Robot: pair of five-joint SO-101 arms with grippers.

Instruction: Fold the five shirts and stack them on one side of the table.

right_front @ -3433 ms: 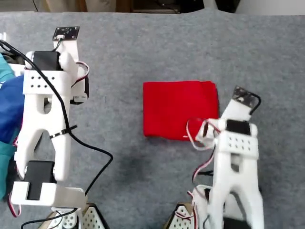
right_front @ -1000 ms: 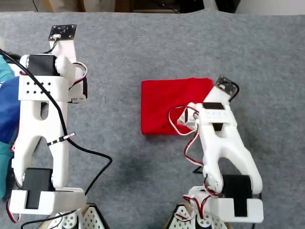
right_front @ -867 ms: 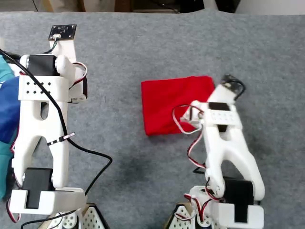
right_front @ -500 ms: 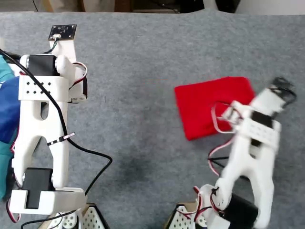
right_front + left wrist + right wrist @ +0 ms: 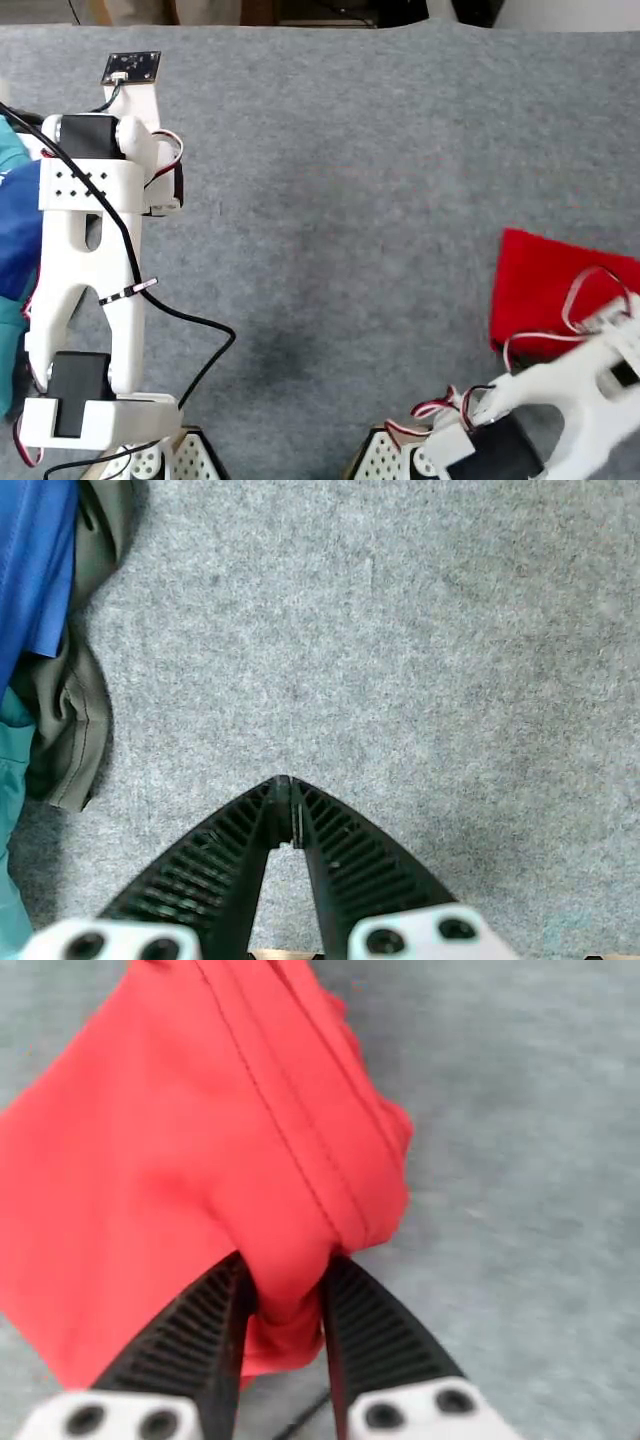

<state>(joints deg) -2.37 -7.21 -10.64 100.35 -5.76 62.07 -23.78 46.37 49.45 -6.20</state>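
— Handling folded red shirt (image 5: 556, 288), at right edge of table (image 5: 380, 150): soft, light, prone to unfolding.
— Pinched at a bunched edge by right gripper (image 5: 285, 1305); best gripped through all layers; left gripper (image 5: 290, 825) closed, empty, near unfolded pile (image 5: 18, 230).

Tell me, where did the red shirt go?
The right gripper, clamped on the folded red shirt, dragged it from the middle of the table over to the right side. The left arm and the blue and teal shirts beside it stayed put.
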